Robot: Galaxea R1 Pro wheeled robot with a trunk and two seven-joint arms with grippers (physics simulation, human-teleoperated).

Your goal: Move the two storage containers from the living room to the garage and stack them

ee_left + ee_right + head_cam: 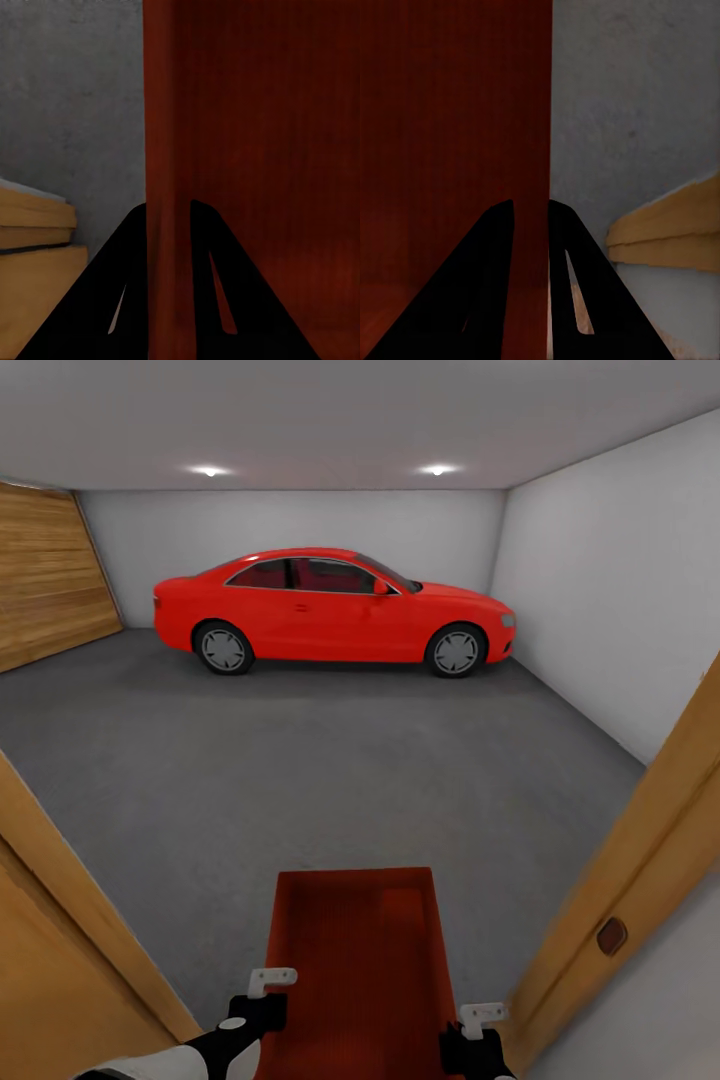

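Left claw: left gripper (169, 214) is clamped narrow over one long wall of the orange-red open-topped rectangular plastic bin (360, 950), one finger on either face of that wall
Right claw: right gripper (531, 214) is pinched the same way on the opposite long wall
Bin position: carried level between both arms, in the doorway, its far end out over the matt dark grey concrete floor (300, 770), well short of the red two-door car (335, 610)
Handling: likely light and stiff; thin smooth walls could slip or flex, so a matched hold on both long walls seems right
Edges: light wooden door frame post (640, 860) stands just beside the bin on the right arm's side, another wooden jamb (70, 900) near on the left arm's side
Open room: broad bare concrete lies between bin and car, bounded by the white side wall (620, 600) and a wooden plank door (50, 580)
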